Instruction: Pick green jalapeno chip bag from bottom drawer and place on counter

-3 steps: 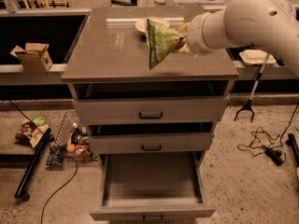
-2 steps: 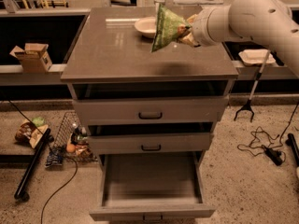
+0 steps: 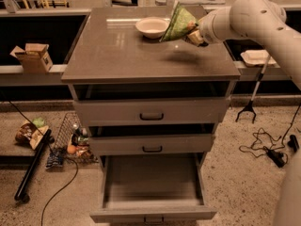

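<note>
**Bag Out of the Drawer, Not Yet Set Down**

Standing in front of the cabinet, I saw the job was mostly done. The green chip bag (image 3: 178, 23) was up in the air over the back right part of the table (image 3: 117, 55), hanging from the gripper (image 3: 192, 34). The arm (image 3: 254, 18) reached in from the right side. The fingers (image 3: 195, 37) pinched the bag by one corner, and the rest of it drooped toward the white bowl (image 3: 151, 26). From my spot the bag overlapped the bowl's right rim, but I could not tell whether the two touched. A shadow lay on the table below the bag, so I judged it was still clear of the surface.

What remained, as I saw it, was lowering the bag onto a bare patch of table and letting go.

The bottom drawer (image 3: 153, 185) stood pulled all the way out, and I saw nothing inside it, only its grey floor. The bowl looked empty too. The two drawers above it showed only their fronts, so I could not say what they held. On the floor to the left, a wire basket (image 3: 70, 142) held a jumble of small packets.
</note>
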